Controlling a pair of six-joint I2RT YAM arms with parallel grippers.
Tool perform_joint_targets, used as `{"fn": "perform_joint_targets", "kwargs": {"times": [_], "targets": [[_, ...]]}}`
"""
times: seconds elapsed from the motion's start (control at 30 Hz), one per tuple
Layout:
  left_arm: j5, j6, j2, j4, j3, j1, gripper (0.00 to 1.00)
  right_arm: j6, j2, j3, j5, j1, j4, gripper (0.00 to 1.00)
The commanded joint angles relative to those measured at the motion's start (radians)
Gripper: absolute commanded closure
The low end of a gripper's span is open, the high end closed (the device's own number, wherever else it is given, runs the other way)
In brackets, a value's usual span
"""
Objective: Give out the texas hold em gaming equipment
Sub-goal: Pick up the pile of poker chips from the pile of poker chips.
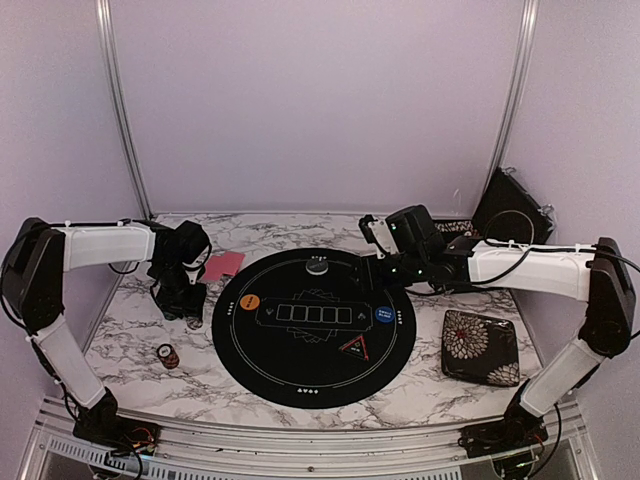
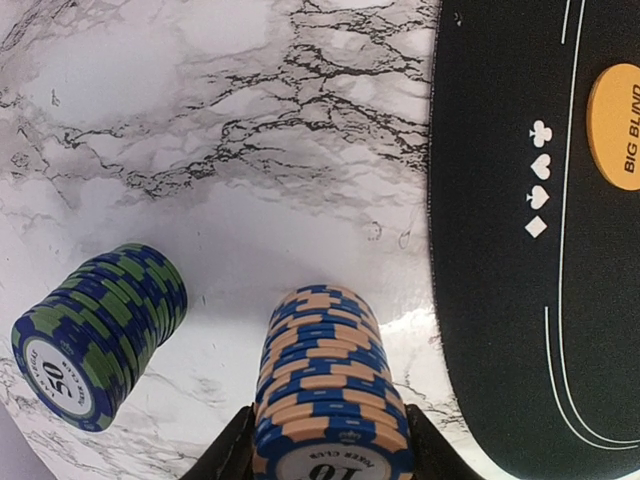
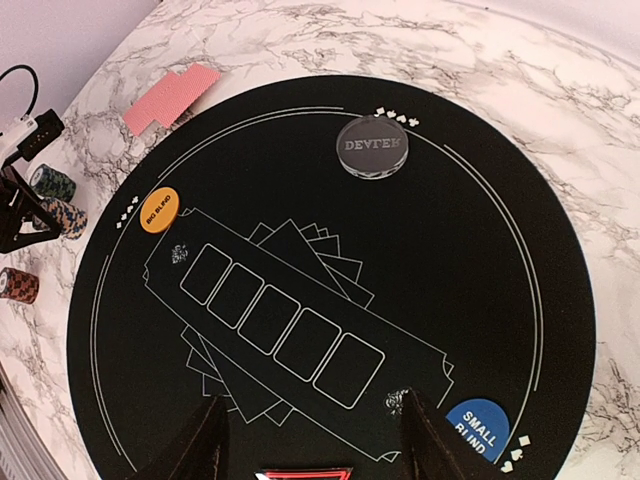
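**Asker:** Which step are you on?

**Helper:** You are handing out chips, I think. Your left claw (image 2: pixel 330 452) is closed on the peach and blue chip stack (image 2: pixel 325 380). Its fingers (image 2: pixel 232 452) touch the stack on both sides. The stack stands on the tabletop (image 2: pixel 250 120), just beside the edge of the black mat (image 2: pixel 500 300).

**Asker:** And the other claw?

**Helper:** Your right claw (image 3: pixel 315 440) is spread wide with nothing in it. It hangs over the mat, near the triangle marker (image 1: pixel 357 347).

**Asker:** What does the next move need?

**Helper:** I think you need to lift the stack straight up, keep it level, and carry it to a player's place. The blue and green chip stack (image 2: pixel 95 335) stands near it, not touching. Do not bump that one.

**Asker:** How does the stack look?

**Helper:** It is tall and thin, with many striped chips lined up neatly. The top chip says 10. I think the chips can slide apart if you tip them.

**Asker:** Where is the rest?

**Helper:** The pink cards (image 3: pixel 170 97) lie on the tabletop just off the mat. The orange button (image 2: pixel 615 125) and the blue button (image 3: pixel 477 425) sit on the mat. A brown and red chip stack (image 1: pixel 168 355) stands alone on the tabletop.
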Motion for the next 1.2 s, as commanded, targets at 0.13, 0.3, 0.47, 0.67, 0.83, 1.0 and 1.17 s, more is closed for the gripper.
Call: {"fn": "perform_joint_targets", "kwargs": {"times": [0.13, 0.3, 0.47, 0.67, 0.83, 1.0, 1.17], "targets": [[-0.017, 0.015, 0.019, -0.030, 0.021, 0.005, 0.54, 0.002, -0.028, 0.001, -0.009, -0.011, 0.023, 0.44], [-0.019, 0.017, 0.020, -0.030, 0.021, 0.005, 0.55, 0.002, -0.029, 0.001, -0.008, -0.011, 0.023, 0.44], [-0.019, 0.017, 0.020, -0.030, 0.020, 0.004, 0.58, 0.003, -0.028, 0.001, -0.009, -0.010, 0.023, 0.44], [-0.023, 0.021, 0.020, -0.030, 0.021, 0.006, 0.60, 0.002, -0.027, 0.003, -0.008, -0.011, 0.021, 0.44], [-0.023, 0.025, 0.020, -0.030, 0.024, 0.005, 0.62, 0.000, -0.027, 0.004, -0.007, -0.011, 0.019, 0.44], [-0.028, 0.026, 0.016, -0.031, 0.028, 0.004, 0.62, 0.003, -0.027, 0.006, -0.009, -0.011, 0.018, 0.44], [-0.028, 0.027, 0.015, -0.031, 0.028, 0.006, 0.62, 0.003, -0.027, 0.007, -0.009, -0.011, 0.019, 0.44]]}}
